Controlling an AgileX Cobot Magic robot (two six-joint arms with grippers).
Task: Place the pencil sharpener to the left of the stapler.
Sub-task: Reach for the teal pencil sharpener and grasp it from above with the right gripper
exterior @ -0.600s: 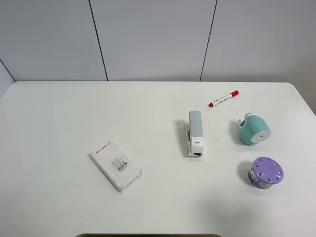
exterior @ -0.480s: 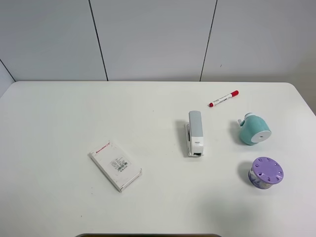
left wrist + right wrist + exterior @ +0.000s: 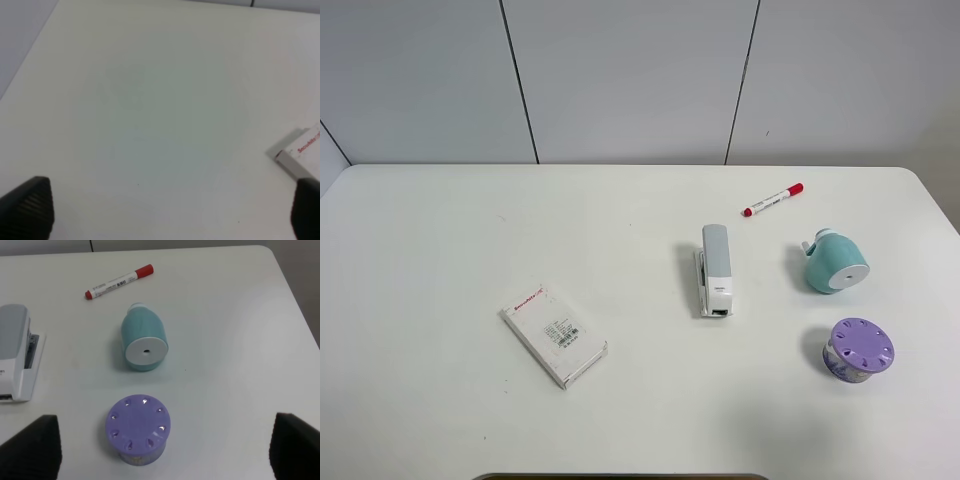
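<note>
Sideways pencil sharpener (image 3: 834, 262), white face nearward

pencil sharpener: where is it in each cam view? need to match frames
Exterior high: pencil sharpener on the table's right side, right of the stapler, apart from it.
Left wrist: not in it; only a corner of the white box shows.
Right wrist: pencil sharpener lies between the red-capped marker and the purple container.
Shared landmark: the stapler, in the exterior high and right wrist views.
</note>
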